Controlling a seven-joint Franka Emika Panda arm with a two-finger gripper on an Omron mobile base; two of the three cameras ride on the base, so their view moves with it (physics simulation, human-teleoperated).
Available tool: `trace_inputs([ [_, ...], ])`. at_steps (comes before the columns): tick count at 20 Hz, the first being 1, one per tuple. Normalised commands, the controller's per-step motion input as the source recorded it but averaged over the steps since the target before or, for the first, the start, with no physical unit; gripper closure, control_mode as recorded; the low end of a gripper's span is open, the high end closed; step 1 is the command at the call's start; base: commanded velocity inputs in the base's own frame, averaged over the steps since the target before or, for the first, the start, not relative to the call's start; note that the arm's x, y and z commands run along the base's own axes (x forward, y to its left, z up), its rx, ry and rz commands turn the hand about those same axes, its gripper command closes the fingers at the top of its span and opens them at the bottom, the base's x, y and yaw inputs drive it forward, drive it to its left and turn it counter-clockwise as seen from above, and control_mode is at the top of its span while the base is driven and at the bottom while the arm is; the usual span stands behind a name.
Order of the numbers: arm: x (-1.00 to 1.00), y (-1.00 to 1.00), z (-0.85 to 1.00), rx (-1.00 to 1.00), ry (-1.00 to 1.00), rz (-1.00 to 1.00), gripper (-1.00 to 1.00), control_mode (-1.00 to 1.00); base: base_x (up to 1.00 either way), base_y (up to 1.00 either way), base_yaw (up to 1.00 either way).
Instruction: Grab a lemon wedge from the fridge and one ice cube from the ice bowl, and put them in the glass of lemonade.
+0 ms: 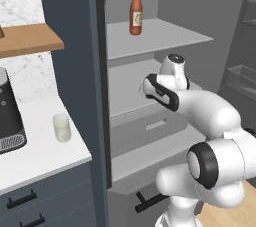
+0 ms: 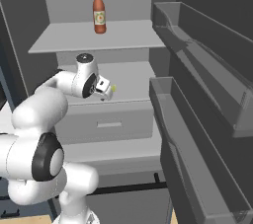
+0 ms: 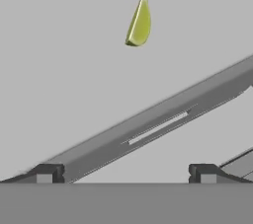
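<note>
Left base view, going L to R: coffee machine (image 1: pixel 9 116) sat at far left on the white counter (image 1: pixel 45 156), w/ a wooden shelf (image 1: pixel 30 40) above it. Glass of lemonade (image 1: pixel 62 127) stood upright on the counter just R of the machine, apart from it, near the counter's R edge. Next came the fridge (image 1: pixel 75 71), door open, pale shelves inside. A red-orange bottle (image 1: pixel 136 13) stood upright on the top shelf, well above the arm. Arm reached into the middle shelf area; its own wrist and forearm blocked the shelf surface from this side.

Right base view: gripper (image 2: pixel 109 91) was over the middle shelf (image 2: pixel 133 82), w/ the lemon wedge (image 2: pixel 114 88) a tiny yellow-green speck just beside the fingertips; contact can't be told at this size. Drawer (image 2: pixel 108 124) sat below that shelf. Door bins (image 2: pixel 197 119) ran along the R side, well apart from the gripper.

Hand view: fingers (image 3: pixel 48 172) stood wide apart at the bottom edge, nothing between them. Wedge lay ahead on bare shelf, near top centre, clear of both tips. Drawer front w/ its slot handle crossed diagonally between tips and wedge in the picture.
</note>
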Motion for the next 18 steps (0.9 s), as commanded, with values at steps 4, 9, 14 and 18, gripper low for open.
trace_inputs([
  [4, 0.22, 0.0, -0.11, 0.0, -0.06, 0.0, -1.0, -1.0, 0.0, 0.0, 0.0],
  [9, 0.06, 0.0, 0.08, 0.0, -0.01, -0.01, -1.0, -1.0, 0.0, 0.0, 0.0],
  [14, 0.42, -0.12, 0.0, 0.0, -0.04, 0.0, -1.0, -1.0, 0.0, 0.0, 0.0],
  [18, 0.33, -0.12, 0.0, 0.0, -0.06, 0.0, -1.0, -1.0, 0.0, 0.0, 0.0],
])
